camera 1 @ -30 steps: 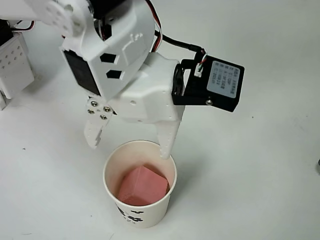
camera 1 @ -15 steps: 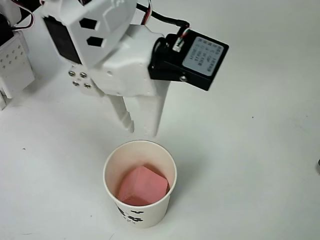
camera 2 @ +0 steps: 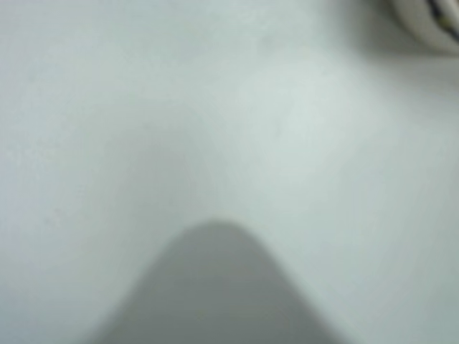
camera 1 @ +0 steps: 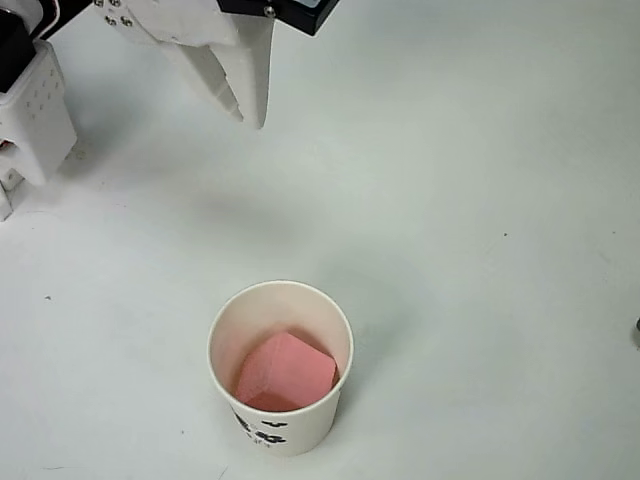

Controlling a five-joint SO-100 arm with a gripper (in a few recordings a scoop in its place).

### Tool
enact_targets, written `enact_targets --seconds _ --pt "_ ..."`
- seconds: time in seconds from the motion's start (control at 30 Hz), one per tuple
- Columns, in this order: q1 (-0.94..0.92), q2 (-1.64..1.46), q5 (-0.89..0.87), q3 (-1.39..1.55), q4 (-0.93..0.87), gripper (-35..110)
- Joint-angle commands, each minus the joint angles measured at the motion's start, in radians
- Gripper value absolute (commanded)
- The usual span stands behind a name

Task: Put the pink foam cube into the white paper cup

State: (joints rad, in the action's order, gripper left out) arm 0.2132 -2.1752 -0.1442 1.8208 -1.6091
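On my overhead feed, the far left edge shows a white perforated block (camera 1: 35, 110), part of the arm's base hardware, sitting on the white table (camera 1: 480, 200). Just right of it, at the top of the picture, I see the gripper (camera 1: 248, 100) hanging down into view: two white fingers (camera 1: 215, 75) pressed close together, their tips tapering to a point with no gap I can make out between them. Nothing is between them; the gripper holds nothing and hangs over bare table, well apart from the cup.

Moving right and down, the white paper cup (camera 1: 222, 335) stands upright near the bottom of the picture, a little left of centre. Its rolled rim is a clean circle and small black printed marks show low on its outer wall, facing the bottom edge. The pink foam cube (camera 1: 286, 373) lies inside the cup, at the bottom, tilted a bit with one corner towards the right wall and touching the inner wall there. It sits fully below the rim. A soft shadow spreads over the table between the gripper and the cup.

To the right of the cup I have mostly plain table, with a tiny dark speck or two on it and a small grey object cut off at the far right edge.

My wrist feed is blurred. A grey rounded shape (camera 2: 215, 294) rises from the bottom centre, which I take for a finger close to the lens, though I cannot tell for sure. At the top right corner a curved sliver of the cup (camera 2: 427, 21) with a dark mark shows.
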Motion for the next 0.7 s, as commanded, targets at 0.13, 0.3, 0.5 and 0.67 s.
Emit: enact_targets --seconds 0.13,0.3,0.5,0.67 --pt "0.038 -0.325 -0.052 0.334 0.204 0" --pt "0.046 -0.566 -0.035 0.574 0.268 0" --pt "0.048 -0.902 -0.040 0.796 0.267 0" --pt "0.035 -1.126 -0.028 0.931 0.265 0"
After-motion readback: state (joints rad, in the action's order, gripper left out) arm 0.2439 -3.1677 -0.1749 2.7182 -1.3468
